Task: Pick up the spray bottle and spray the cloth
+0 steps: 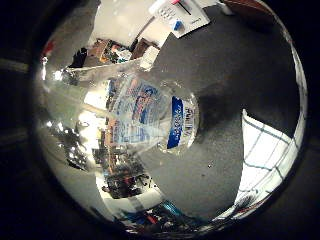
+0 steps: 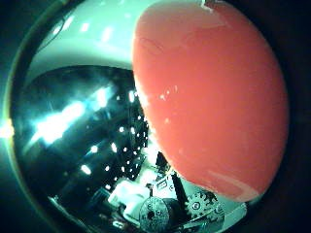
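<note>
The spray bottle's clear body (image 1: 150,110), with a blue and white label, lies close across the palm in the little finger side view, above the dark grey table (image 1: 235,70). In the thumb side view a big red rounded part (image 2: 214,97), seemingly the bottle's top, fills much of the picture right at the palm. My right hand (image 2: 170,209) shows as geared black and white finger parts curled in just under the red part. A white cloth with teal stripes (image 1: 265,150) lies on the table beside the bottle.
A white thing with red and blue marks (image 1: 180,15) lies at the far side of the table. Cluttered shelves and boxes (image 1: 115,50) stand beyond the table's edge.
</note>
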`<state>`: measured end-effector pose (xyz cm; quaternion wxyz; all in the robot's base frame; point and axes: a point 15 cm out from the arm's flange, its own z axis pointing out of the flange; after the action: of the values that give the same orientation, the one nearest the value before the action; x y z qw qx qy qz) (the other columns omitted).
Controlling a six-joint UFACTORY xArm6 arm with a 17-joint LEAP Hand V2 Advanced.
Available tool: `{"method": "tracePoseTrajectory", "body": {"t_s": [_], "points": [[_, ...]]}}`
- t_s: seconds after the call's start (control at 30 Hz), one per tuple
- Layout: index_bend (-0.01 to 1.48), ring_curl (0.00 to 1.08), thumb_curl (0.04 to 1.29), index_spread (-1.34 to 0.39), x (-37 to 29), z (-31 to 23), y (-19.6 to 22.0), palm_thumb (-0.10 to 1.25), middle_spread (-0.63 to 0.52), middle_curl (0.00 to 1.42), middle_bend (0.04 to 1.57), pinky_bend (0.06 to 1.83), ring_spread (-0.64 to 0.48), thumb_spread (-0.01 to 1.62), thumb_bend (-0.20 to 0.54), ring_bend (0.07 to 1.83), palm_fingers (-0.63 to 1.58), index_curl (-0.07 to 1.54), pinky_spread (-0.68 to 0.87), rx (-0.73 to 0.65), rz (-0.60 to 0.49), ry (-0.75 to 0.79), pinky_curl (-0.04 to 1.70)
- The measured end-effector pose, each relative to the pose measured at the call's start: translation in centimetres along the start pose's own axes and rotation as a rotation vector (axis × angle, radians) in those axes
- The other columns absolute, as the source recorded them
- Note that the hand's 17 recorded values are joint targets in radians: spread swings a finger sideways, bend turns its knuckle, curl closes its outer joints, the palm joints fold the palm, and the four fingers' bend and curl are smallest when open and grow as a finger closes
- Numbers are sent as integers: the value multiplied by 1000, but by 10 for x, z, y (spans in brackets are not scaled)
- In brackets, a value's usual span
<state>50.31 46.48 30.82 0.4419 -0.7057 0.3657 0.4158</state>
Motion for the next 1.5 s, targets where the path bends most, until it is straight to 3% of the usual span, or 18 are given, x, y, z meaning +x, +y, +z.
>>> {"method": "tracePoseTrajectory", "body": {"t_s": [0.37,0.5,0.57,0.7,0.8,0.93,1.33,1.5], "points": [[719,722,494,-252,19,-14,18,801,-119,706,1103,877,-211,1143,-18,1189,980,716,-374,-81,-9,65,1037],[392,678,475,-297,18,-13,32,776,-118,671,952,816,-195,1132,-24,1168,518,667,-424,-136,-2,56,979],[374,622,450,-320,20,-14,44,739,-104,614,799,693,-160,1132,-30,1020,178,626,-321,-183,3,65,957],[330,472,406,-331,25,-18,57,688,-35,486,561,535,-34,1111,-28,718,-20,524,38,-239,9,92,831],[242,381,375,-317,31,-23,64,662,22,411,417,443,45,1096,-28,547,-37,456,231,-272,-4,131,706],[157,305,337,-283,26,-33,64,617,93,347,266,370,124,1074,-28,385,-27,382,349,-282,-22,154,569],[161,265,303,-256,-19,-96,52,597,143,313,188,374,155,1061,-25,304,15,289,381,-240,-101,200,414],[164,262,292,-248,-41,-117,68,579,155,307,187,366,163,1066,-25,290,19,288,375,-271,-112,213,380]]}}
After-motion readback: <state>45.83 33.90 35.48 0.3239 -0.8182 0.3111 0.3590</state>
